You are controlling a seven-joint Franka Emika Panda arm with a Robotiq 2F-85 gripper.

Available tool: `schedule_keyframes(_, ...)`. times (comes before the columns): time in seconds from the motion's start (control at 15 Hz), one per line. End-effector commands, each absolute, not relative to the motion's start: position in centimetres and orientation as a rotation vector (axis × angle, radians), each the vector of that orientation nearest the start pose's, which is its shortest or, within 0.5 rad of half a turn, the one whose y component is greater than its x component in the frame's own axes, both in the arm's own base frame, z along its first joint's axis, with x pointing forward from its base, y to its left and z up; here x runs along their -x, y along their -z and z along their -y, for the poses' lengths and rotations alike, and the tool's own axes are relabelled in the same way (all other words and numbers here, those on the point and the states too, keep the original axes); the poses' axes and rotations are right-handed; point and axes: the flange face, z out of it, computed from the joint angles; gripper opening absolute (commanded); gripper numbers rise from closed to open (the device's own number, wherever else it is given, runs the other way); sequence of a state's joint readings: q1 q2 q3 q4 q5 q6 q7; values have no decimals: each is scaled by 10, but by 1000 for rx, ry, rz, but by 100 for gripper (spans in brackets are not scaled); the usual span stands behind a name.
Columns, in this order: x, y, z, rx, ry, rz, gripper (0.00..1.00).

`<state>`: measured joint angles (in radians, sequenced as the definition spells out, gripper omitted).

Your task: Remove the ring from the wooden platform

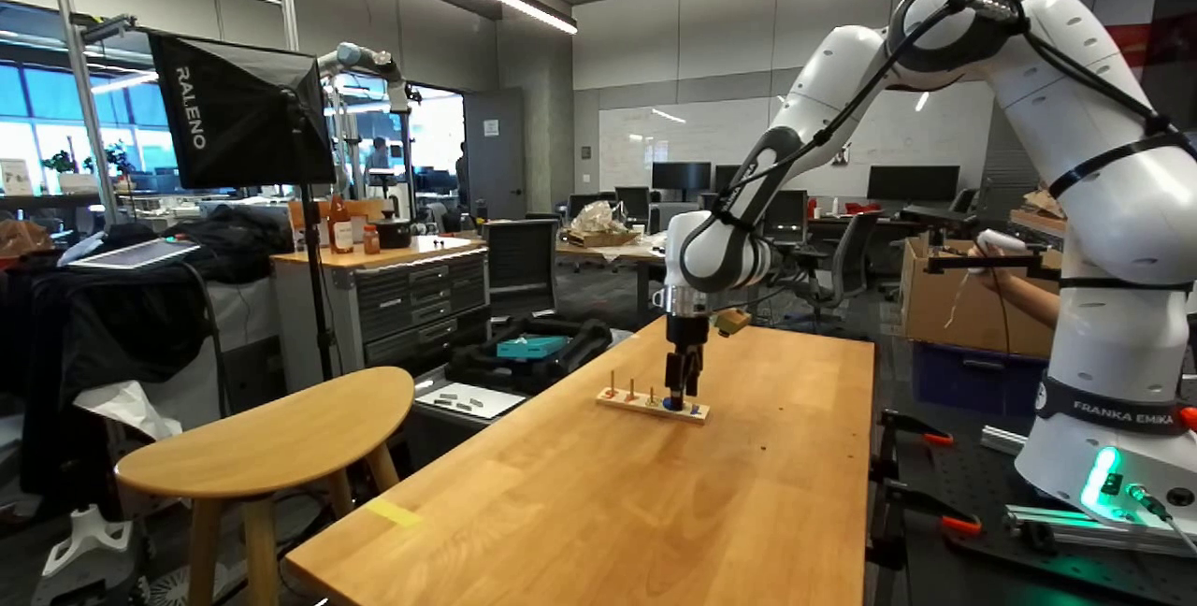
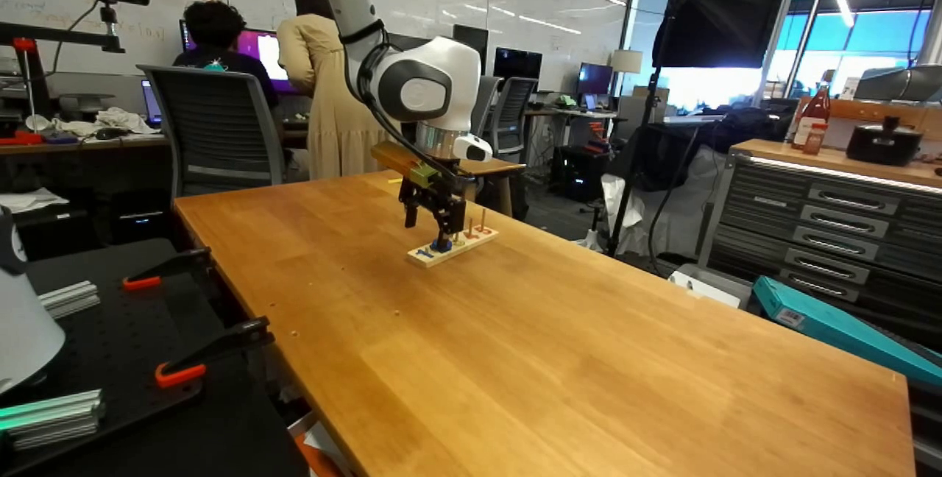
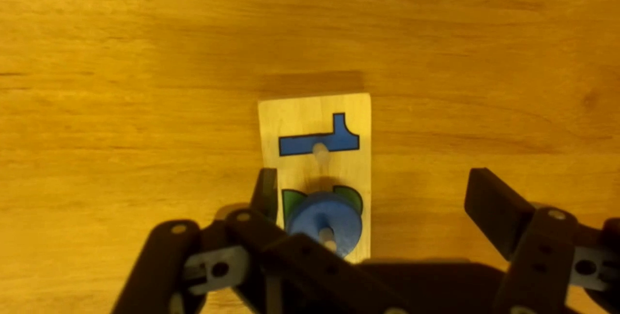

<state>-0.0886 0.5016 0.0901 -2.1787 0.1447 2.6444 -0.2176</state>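
Observation:
The wooden platform (image 3: pixel 315 105) is a pale strip with painted numbers and several upright pegs. It lies on the table in both exterior views (image 1: pixel 628 405) (image 2: pixel 429 261). A blue ring (image 3: pixel 341 217) sits around the peg over the green number, beside the bare peg on the blue 1. The ring also shows at the gripper in both exterior views (image 1: pixel 670 404) (image 2: pixel 441 246). My gripper (image 3: pixel 373 200) is open and empty, pointing down over the platform. The ring lies off-centre between its fingers, close to the left finger in the wrist view. That finger's linkage hides the ring's lower left part.
The large wooden table (image 1: pixel 598 512) carries the platform. A rounded wooden stool (image 1: pixel 281 428) stands by its long edge. Black and orange clamps (image 2: pixel 180 370) grip the table edge near the robot base. A black light stand (image 2: pixel 640 160) stands beyond the table.

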Motion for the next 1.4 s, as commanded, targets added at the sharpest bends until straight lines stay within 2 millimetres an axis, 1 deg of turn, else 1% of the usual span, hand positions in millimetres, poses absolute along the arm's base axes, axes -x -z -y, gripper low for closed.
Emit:
schedule_keyframes(0.0, -565, -154, -2, 3061, 48, 147, 100)
schedule_keyframes(0.2, -570, -156, -2, 3094, 86, 171, 100)
schedule_keyframes(0.47, -574, -151, 1, 3125, 89, 172, 100)
schedule_keyframes(0.53, -574, -149, 2, 3130, 91, 173, 75)
schedule_keyframes(0.6, -575, -147, 2, 3132, 91, 173, 73)
schedule_keyframes(0.67, -575, -145, 2, 3133, 91, 174, 66)
schedule_keyframes(0.8, -577, -141, 2, 3130, 96, 173, 49)
schedule_keyframes(0.93, -578, -138, 3, 3133, 100, 173, 33)
schedule_keyframes(1.07, -581, -143, 3, 3134, 112, 171, 19)
schedule_keyframes(1.33, -582, -152, 3, 3136, 116, 163, 19)
